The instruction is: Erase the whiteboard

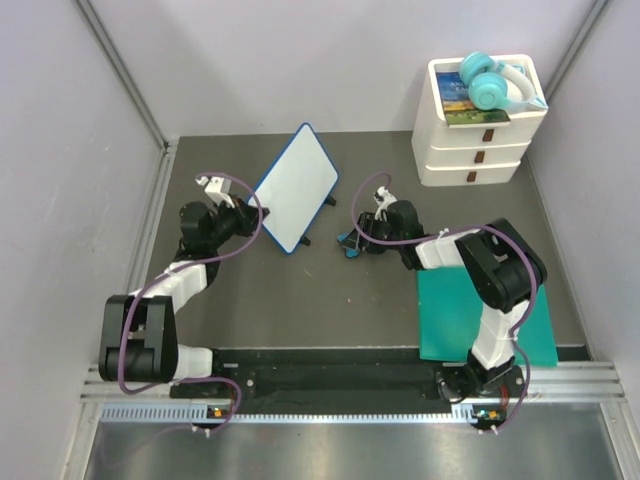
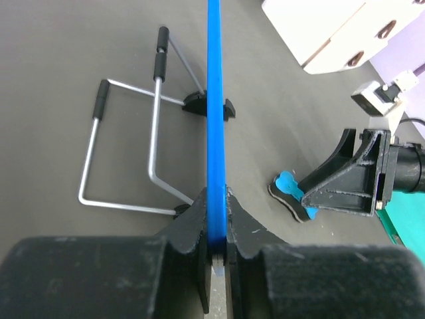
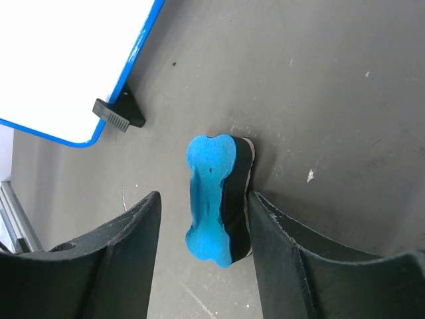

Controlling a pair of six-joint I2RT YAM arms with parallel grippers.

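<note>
Left tool (image 2: pixel 216 203) clenched on the blue rim of the whiteboard (image 1: pixel 296 187), which stands propped mid-surface (image 1: pixel 300 300). Right tool (image 3: pixel 203 199) released, its jaws spread either side of the blue eraser (image 3: pixel 211 173) lying beside the board. Visible board face looks blank, so erasing seems done; eraser not gripped.

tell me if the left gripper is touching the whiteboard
Touching. In the left wrist view the left gripper clamps the blue rim of the whiteboard, fingers pressed on both sides, no gap.
</note>
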